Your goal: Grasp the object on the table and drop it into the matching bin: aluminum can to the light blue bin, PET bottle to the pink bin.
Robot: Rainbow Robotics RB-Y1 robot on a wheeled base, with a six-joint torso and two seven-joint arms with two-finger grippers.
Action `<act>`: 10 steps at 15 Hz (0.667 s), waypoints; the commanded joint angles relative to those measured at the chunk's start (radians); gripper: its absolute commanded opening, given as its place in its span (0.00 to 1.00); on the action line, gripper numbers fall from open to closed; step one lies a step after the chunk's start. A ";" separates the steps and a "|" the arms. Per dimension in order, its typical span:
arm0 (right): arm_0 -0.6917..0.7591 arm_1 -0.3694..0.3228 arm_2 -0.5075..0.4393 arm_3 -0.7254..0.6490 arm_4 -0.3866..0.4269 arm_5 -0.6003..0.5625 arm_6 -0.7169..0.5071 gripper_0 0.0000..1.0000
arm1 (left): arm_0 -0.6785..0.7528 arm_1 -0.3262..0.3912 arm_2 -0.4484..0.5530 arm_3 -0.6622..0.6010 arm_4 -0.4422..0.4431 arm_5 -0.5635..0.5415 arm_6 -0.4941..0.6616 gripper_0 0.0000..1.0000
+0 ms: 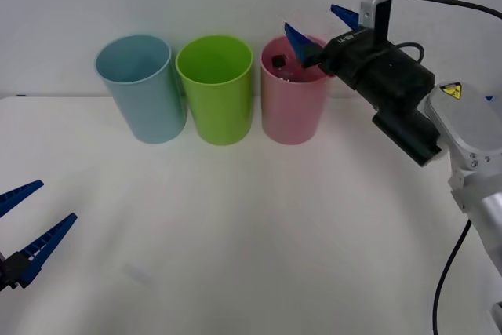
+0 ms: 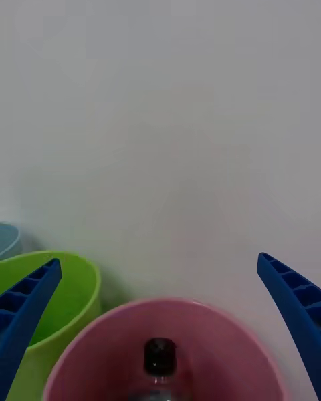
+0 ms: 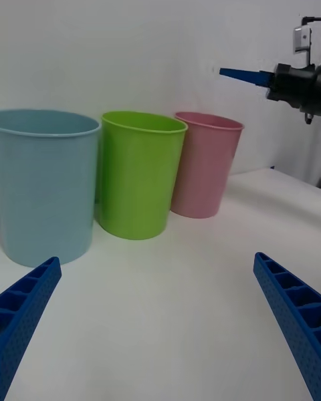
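While the left gripper (image 1: 27, 229) waits raised over the near left of the white table (image 1: 235, 225) w/ jaws open, the right gripper (image 1: 321, 29) hangs over the pink bin (image 1: 292, 103) at the back, jaws open & empty. The PET bottle (image 2: 160, 359) sits inside the pink bin, black cap up. Lime green bin (image 1: 216, 92) is next to it, then the light blue bin (image 1: 143, 92).

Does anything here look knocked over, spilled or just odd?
Nothing stands out. The three bins stand upright in a row, the PET bottle sits inside the pink bin, and the open right gripper hangs above it.
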 commanded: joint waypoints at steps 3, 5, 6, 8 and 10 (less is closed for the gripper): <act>0.226 -0.120 -0.003 -0.250 -0.100 -0.036 0.007 1.00 | 0.000 0.000 0.000 0.000 0.000 0.000 0.000 1.00; 0.324 -0.160 -0.024 -0.339 -0.123 -0.062 0.012 1.00 | 0.000 0.000 0.000 0.000 0.000 0.000 0.000 1.00; 0.377 -0.167 -0.055 -0.371 -0.127 -0.106 0.015 1.00 | 0.000 0.000 0.000 0.000 0.000 0.000 0.000 1.00; 0.461 -0.167 -0.123 -0.405 -0.127 -0.206 0.025 1.00 | 0.000 0.000 0.000 0.000 0.000 0.000 0.000 1.00; 0.542 -0.167 -0.189 -0.431 -0.127 -0.299 0.042 1.00 | 0.000 0.000 0.000 0.000 0.000 0.000 0.000 1.00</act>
